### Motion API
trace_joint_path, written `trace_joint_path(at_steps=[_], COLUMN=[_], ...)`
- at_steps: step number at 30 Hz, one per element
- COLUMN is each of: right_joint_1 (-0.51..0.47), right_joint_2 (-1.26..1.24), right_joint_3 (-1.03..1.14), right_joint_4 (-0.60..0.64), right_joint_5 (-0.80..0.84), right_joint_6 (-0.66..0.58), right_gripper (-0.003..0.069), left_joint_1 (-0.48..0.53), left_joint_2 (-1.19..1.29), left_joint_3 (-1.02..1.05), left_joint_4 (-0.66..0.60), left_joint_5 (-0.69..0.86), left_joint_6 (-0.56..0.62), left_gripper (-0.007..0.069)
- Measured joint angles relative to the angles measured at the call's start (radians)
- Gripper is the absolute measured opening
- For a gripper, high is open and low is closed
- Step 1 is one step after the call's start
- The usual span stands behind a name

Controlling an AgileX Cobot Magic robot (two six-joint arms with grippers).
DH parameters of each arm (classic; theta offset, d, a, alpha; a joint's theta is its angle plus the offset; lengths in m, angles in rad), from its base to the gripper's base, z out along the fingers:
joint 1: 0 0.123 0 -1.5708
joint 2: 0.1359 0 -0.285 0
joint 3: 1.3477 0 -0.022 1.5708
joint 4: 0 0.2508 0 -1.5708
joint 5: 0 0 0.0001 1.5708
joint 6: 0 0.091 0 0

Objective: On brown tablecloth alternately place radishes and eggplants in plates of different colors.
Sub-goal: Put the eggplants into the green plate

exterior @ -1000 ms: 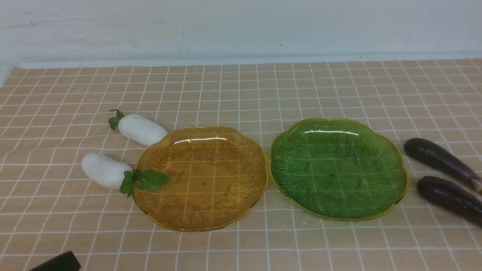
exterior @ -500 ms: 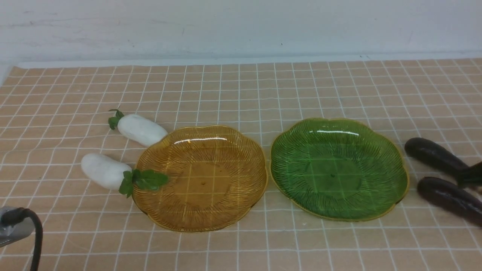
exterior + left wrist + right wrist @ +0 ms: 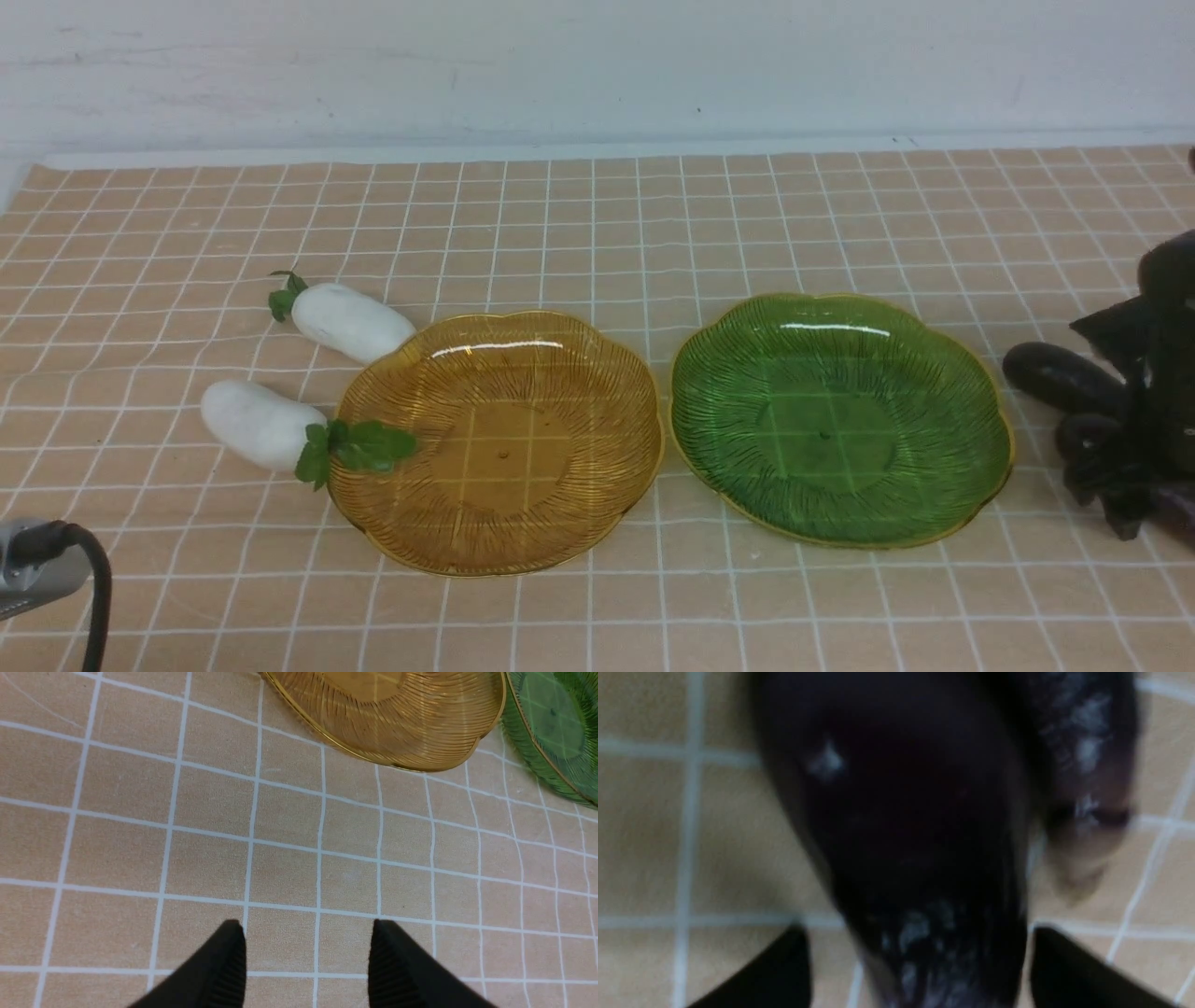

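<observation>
On the brown tablecloth (image 3: 597, 233) two white radishes (image 3: 350, 320) (image 3: 257, 423) lie left of the amber plate (image 3: 499, 443). The nearer radish's leaves hang over that plate's rim. The green plate (image 3: 840, 420) stands to its right, and both plates hold nothing. Two dark eggplants lie right of it, the farther eggplant (image 3: 1055, 373) and the nearer eggplant (image 3: 1083, 434). My right gripper (image 3: 920, 933) has the nearer eggplant (image 3: 915, 835) between its fingers, with that eggplant's tip raised; the other eggplant (image 3: 1083, 765) lies beside it. My left gripper (image 3: 308, 933) is open over bare cloth.
In the left wrist view the amber plate's rim (image 3: 397, 732) and the green plate's rim (image 3: 551, 728) lie beyond the fingers. A grey wrist part with a black cable (image 3: 56, 569) shows at the front left corner. A pale wall runs behind the cloth.
My right arm has come in from the right edge and lowered over the nearer eggplant, hiding much of it. At the front left corner a black part has given way to the grey wrist and cable.
</observation>
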State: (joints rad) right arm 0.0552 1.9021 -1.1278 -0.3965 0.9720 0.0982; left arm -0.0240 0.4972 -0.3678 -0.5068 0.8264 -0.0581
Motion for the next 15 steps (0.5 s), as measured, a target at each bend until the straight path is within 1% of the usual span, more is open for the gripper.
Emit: trace_joint_path(at_steps=[3,5,6,8,9,10,11,12,14,15], right_joint_1=[0.0,0.0,0.0,0.0,0.001,0.001,0.001,0.001,0.001,0.001], right_joint_2=[0.016,0.022,0.022,0.022,0.022,0.019,0.015,-0.004,-0.028,-0.086], right_joint_3=[-0.01,-0.014,-0.015,-0.017,-0.02,-0.03,-0.033,-0.053,-0.072,-0.11], right_joint_4=[-0.01,-0.004,0.003,0.027,0.035,0.042,0.046,0.063,0.081,0.133], right_joint_5=[0.003,0.011,0.013,0.021,0.033,0.074,0.089,0.156,0.184,0.219], right_joint_6=[-0.005,-0.007,-0.007,-0.007,-0.007,-0.007,-0.008,-0.008,-0.008,-0.008], right_gripper=[0.0563,0.0531,0.0504,0.0403,0.0365,0.0318,0.0319,0.0328,0.0328,0.0328], left_joint_1=[0.0,0.0,0.0,0.0,0.0,0.0,0.0,0.0,0.0,0.0], left_joint_2=[0.0,0.0,0.0,0.0,0.0,0.0,0.0,0.0,0.0,0.0], left_joint_3=[0.0,0.0,0.0,0.0,0.0,0.0,0.0,0.0,0.0,0.0], left_joint_4=[0.0,0.0,0.0,0.0,0.0,0.001,0.001,0.001,0.002,0.002], left_joint_5=[0.001,0.001,0.001,0.001,0.001,0.002,0.002,0.002,0.003,0.003], left_joint_6=[0.001,0.001,0.001,0.001,0.001,0.001,0.001,0.002,0.003,0.005], left_gripper=[0.0336,0.0336,0.0336,0.0336,0.0336,0.0336,0.0336,0.0336,0.0336,0.0336])
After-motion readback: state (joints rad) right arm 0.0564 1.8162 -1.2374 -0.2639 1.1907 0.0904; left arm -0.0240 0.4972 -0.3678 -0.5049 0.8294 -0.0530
